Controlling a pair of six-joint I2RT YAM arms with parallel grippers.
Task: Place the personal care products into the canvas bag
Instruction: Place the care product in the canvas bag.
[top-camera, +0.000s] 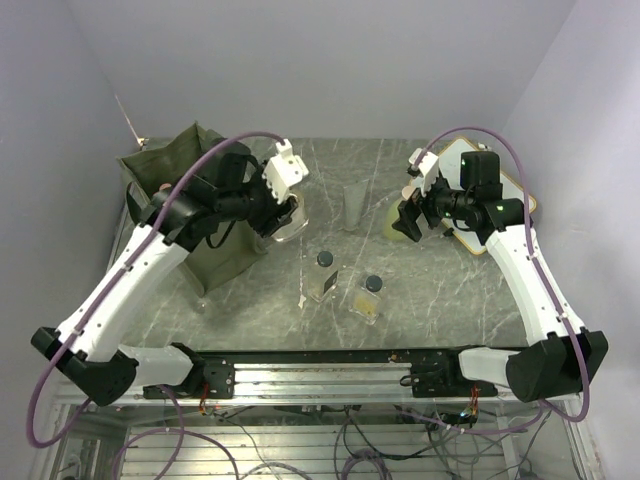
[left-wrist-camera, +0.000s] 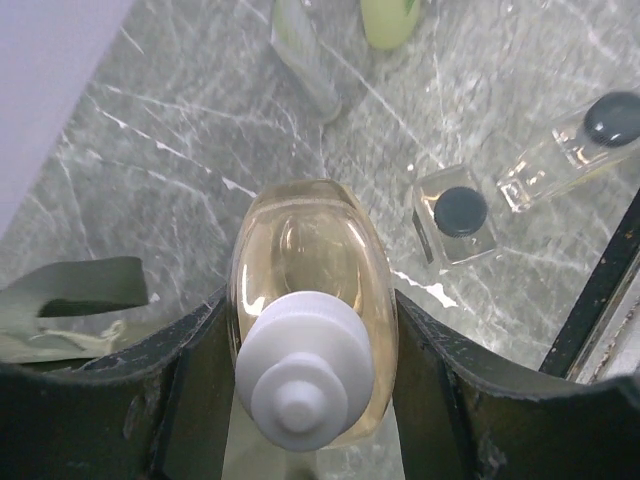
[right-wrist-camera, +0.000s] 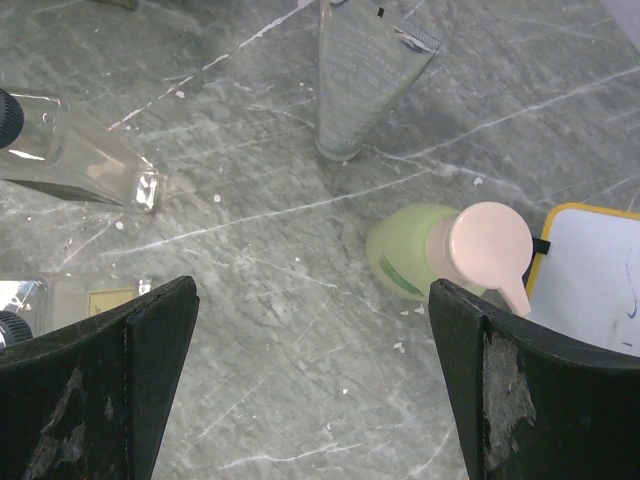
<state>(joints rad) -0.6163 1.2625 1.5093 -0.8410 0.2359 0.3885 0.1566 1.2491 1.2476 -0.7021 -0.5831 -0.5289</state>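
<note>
My left gripper (left-wrist-camera: 310, 385) is shut on a cream-amber bottle (left-wrist-camera: 310, 260) with a white cap, one finger on each side. In the top view this bottle (top-camera: 290, 222) hangs just right of the olive-green canvas bag (top-camera: 185, 205), which stands upright at the back left. Two clear square bottles with dark caps (top-camera: 322, 275) (top-camera: 368, 298) stand mid-table. A translucent grey tube (right-wrist-camera: 365, 70) stands upright behind them. My right gripper (right-wrist-camera: 310, 380) is open above the table, its right finger close beside a yellow-green bottle (right-wrist-camera: 415, 255) with a pink pump top.
A yellow-framed whiteboard (top-camera: 500, 195) lies at the back right, under the right arm and touching distance from the yellow-green bottle. The bag's strap (left-wrist-camera: 70, 290) shows at the left of the left wrist view. Walls close the table on the left, back and right.
</note>
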